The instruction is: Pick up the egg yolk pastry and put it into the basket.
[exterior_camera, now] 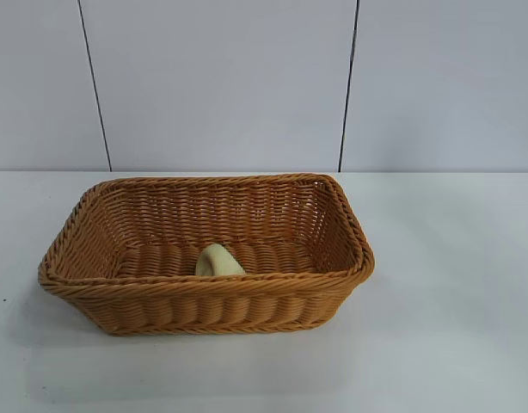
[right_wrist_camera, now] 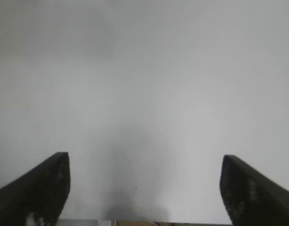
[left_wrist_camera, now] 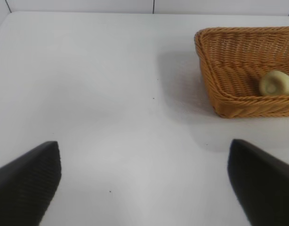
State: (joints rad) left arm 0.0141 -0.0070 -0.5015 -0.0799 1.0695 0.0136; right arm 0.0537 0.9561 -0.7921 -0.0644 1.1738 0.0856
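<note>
The orange-tan wicker basket [exterior_camera: 204, 305] stands in the middle of the white table. Inside it, against the near wall, lies the pale cream egg yolk pastry [exterior_camera: 217, 261], tipped on its side. In the left wrist view the basket [left_wrist_camera: 229, 101] is off to one side with the pastry [left_wrist_camera: 276, 83] by its near wall, flat round face showing. My left gripper [left_wrist_camera: 144, 181] hangs open over bare table, well away from the basket, with nothing between its fingers. My right gripper [right_wrist_camera: 144, 186] is open too, above bare table, and holds nothing. Neither arm shows in the exterior view.
The white table [exterior_camera: 453, 327] runs on all sides of the basket. A pale panelled wall [exterior_camera: 221, 86] with two dark seams stands behind it. In the right wrist view the table's edge [right_wrist_camera: 149, 221] shows close to the gripper.
</note>
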